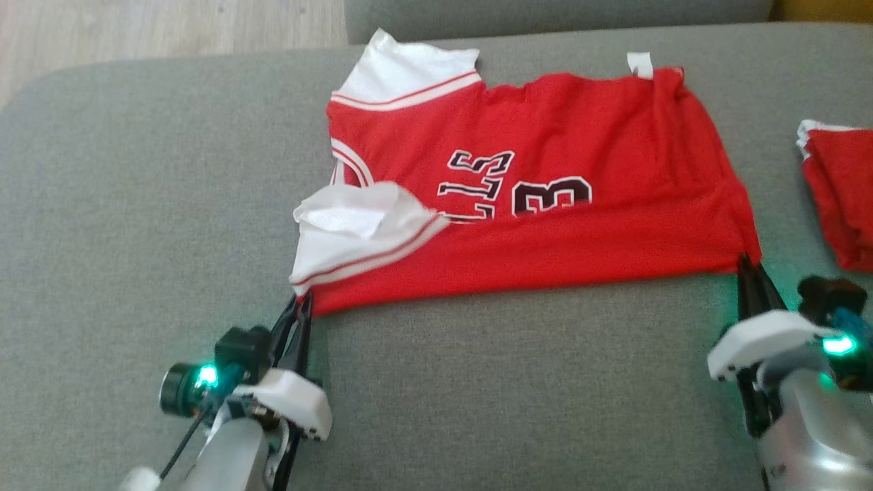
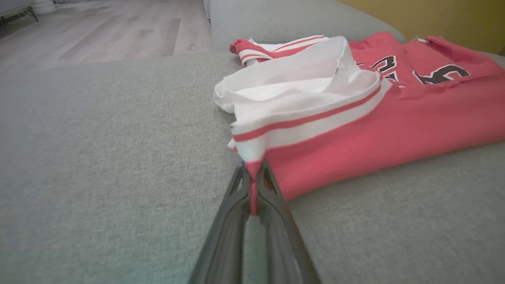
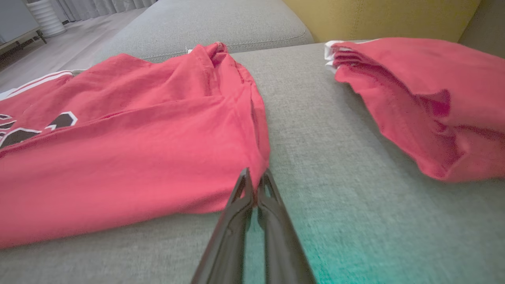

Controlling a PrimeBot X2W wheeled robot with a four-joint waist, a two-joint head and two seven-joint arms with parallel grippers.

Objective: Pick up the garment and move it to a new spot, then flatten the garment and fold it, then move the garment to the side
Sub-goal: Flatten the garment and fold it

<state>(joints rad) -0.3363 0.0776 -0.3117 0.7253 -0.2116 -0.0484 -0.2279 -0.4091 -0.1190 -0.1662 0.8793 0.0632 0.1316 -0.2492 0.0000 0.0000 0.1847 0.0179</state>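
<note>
The garment (image 1: 545, 225) is a red jersey with white striped sleeves and black lettering, folded lengthwise on the grey sofa seat. My left gripper (image 1: 305, 300) is shut on its near left corner, just below the white sleeve trim; red cloth is pinched between the fingers in the left wrist view, gripper (image 2: 252, 169), garment (image 2: 394, 126). My right gripper (image 1: 748, 262) is shut on the near right corner, and in the right wrist view the gripper (image 3: 255, 177) has the garment (image 3: 138, 150) hem caught at its tips.
A second red garment (image 1: 842, 198) lies folded at the right edge of the seat, also in the right wrist view (image 3: 434, 106). The grey sofa seat (image 1: 136, 204) stretches bare to the left and front. Wooden floor (image 2: 98, 31) lies beyond the sofa's far left edge.
</note>
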